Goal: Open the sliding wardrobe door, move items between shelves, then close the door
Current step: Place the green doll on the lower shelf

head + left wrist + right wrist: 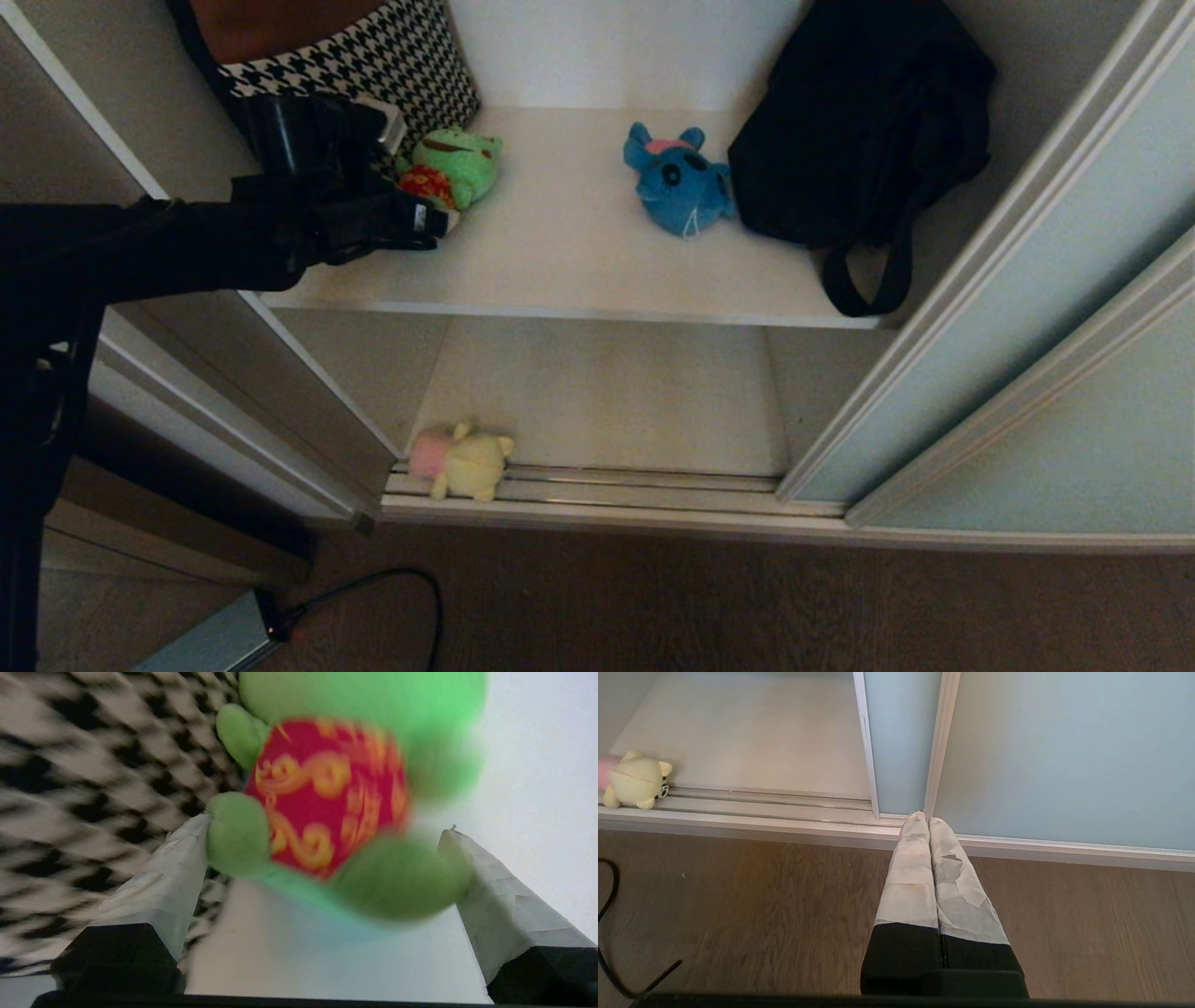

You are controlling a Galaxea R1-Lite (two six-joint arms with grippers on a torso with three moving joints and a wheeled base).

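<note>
Since the sliding wardrobe door (1018,308) stands pushed aside to the right, both shelves are open to reach. On the upper shelf (560,252), the left gripper (322,858) has its fingers spread wide around a green frog toy (327,793) beside the checked bag (373,56), apparently lined up for a grasp, not yet squeezing it. A blue toy (677,182) lies further right, next to a black bag (859,131). Below, a yellow toy (462,460) rests on the door track at the lower shelf's (607,401) front edge, where it could block closing. Parked over the floor, the right gripper (928,820) is pressed closed, empty. No readable writing shows anywhere.
</note>
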